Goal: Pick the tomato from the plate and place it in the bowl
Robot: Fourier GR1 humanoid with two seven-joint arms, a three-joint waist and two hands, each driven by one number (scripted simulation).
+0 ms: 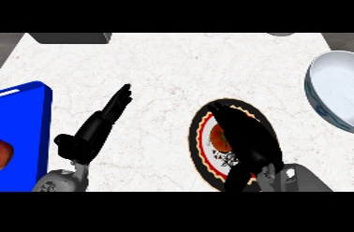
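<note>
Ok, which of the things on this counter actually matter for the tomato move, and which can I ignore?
For the job:
tomato
plate under it
bowl at the right edge
right hand over the plate

Just lying about:
blue tray with a red item on it
grey object at the top left
left hand, resting open

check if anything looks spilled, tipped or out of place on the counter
Nothing stands out. The tomato sits on the plate, partly hidden by the right hand over it. The bowl stands upright at the right edge, apart from the plate. No spill or damage shows.
</note>
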